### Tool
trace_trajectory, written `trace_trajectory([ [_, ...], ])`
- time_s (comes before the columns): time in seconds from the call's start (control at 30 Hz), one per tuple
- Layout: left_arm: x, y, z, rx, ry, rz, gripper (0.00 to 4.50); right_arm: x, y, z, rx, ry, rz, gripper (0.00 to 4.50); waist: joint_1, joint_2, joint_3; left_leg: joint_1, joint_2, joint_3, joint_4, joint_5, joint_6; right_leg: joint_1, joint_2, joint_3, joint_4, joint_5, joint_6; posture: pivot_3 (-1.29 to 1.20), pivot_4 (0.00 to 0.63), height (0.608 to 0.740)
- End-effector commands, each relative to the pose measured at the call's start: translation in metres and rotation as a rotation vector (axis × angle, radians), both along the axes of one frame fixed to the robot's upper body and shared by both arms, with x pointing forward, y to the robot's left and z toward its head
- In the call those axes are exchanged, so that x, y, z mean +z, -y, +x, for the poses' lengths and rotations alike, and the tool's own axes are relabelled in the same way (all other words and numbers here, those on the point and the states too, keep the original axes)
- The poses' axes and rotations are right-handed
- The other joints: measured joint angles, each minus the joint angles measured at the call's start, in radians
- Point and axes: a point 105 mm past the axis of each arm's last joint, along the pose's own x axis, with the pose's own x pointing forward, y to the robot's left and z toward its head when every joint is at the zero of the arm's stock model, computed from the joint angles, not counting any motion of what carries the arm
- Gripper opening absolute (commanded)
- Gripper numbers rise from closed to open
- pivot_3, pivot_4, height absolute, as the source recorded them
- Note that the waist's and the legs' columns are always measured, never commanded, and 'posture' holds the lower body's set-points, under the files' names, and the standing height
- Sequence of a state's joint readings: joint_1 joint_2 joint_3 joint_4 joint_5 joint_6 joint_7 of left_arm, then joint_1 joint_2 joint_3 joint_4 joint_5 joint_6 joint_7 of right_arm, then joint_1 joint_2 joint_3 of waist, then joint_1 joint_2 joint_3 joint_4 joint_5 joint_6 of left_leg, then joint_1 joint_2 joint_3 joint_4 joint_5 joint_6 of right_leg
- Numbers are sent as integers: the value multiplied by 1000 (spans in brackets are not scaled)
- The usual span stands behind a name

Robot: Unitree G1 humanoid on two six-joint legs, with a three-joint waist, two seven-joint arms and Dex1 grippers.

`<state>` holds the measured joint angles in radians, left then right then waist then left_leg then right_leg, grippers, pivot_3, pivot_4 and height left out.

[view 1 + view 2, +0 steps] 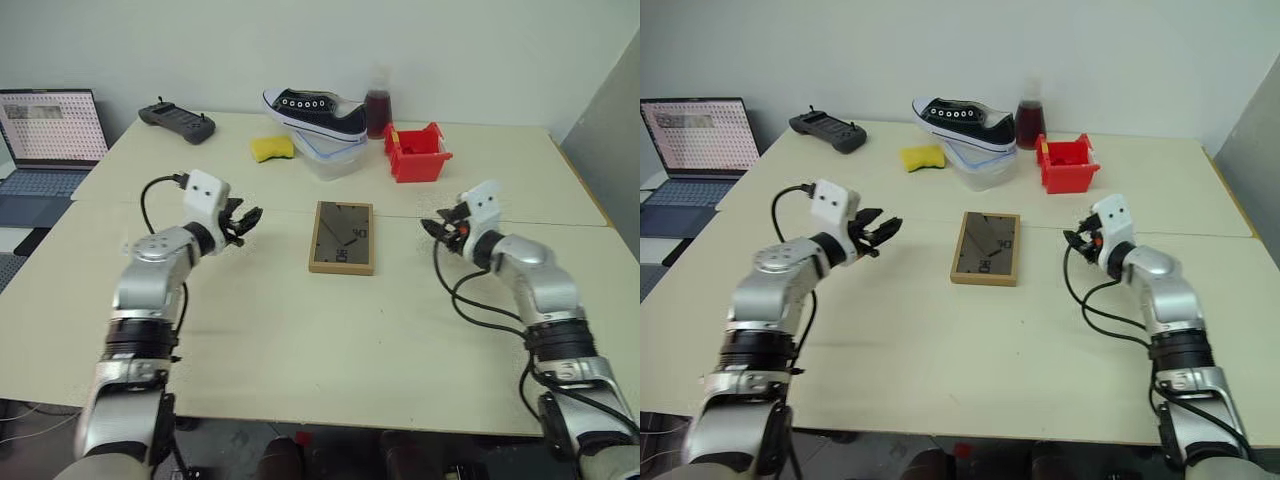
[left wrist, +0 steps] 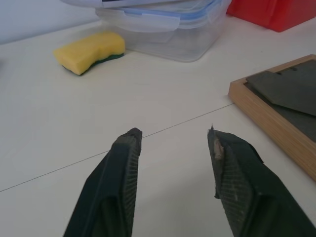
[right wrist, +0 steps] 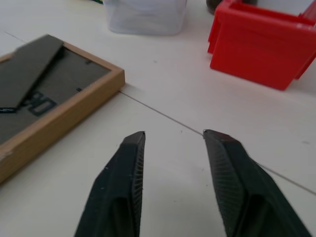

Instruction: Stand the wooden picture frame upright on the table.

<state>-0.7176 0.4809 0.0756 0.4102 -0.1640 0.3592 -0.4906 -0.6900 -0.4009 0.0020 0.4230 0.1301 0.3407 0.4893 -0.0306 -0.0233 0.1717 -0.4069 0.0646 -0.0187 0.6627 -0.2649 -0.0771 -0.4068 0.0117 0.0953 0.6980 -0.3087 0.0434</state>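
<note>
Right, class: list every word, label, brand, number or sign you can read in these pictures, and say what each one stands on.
Wooden picture frame: dark marks on its upturned face, perhaps two characters, not clear enough to quote.
Laptop screen: a grid of small marks, too small to read.
Shoe, red bin, bottle, controller: no readable text.
So nothing can be quoted with certainty.

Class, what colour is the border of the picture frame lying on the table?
Light tan wood, clearest in the right wrist view: wooden picture frame.
</note>
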Motion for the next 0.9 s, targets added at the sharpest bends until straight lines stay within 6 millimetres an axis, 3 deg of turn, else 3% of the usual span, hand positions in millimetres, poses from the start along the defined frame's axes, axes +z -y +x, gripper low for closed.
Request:
trace_trajectory([
  [0.03,1,21,16,3,41,-3,1374,5,-18,15,-34,62,17,889,-2,0,0,0,0,0,0,0,0,0,0,0,1,0,0,0,150,740],
  [0.13,-14,41,20,-45,-1,-14,677,2,-35,19,-27,56,31,118,-3,0,0,0,0,0,1,0,0,0,0,0,2,0,0,0,150,740],
  [0.23,-28,53,19,-95,-49,-16,68,-2,-52,19,11,45,39,0,-7,0,0,0,0,0,0,1,-1,0,0,0,2,0,0,0,150,740],
  [0.33,-39,62,15,-138,-91,-8,19,-8,-66,14,60,21,47,0,-12,0,0,0,0,0,0,1,-1,0,0,0,2,0,0,0,150,740],
  [0.5,-47,79,2,-246,-115,7,19,-12,-111,-13,244,-31,149,0,-22,1,0,0,0,-1,0,1,-1,0,0,-1,2,0,0,0,150,740],
  [0.73,-53,91,-24,-320,-149,34,19,-2,-117,-37,287,-40,189,0,-21,1,0,0,0,-3,0,1,-1,0,0,-2,3,0,0,0,150,740],
  [0.9,-45,95,-61,-415,-175,39,19,-3,-116,-61,367,-73,130,0,-21,1,0,0,0,-3,0,1,-1,0,0,-2,2,0,0,0,150,740],
])
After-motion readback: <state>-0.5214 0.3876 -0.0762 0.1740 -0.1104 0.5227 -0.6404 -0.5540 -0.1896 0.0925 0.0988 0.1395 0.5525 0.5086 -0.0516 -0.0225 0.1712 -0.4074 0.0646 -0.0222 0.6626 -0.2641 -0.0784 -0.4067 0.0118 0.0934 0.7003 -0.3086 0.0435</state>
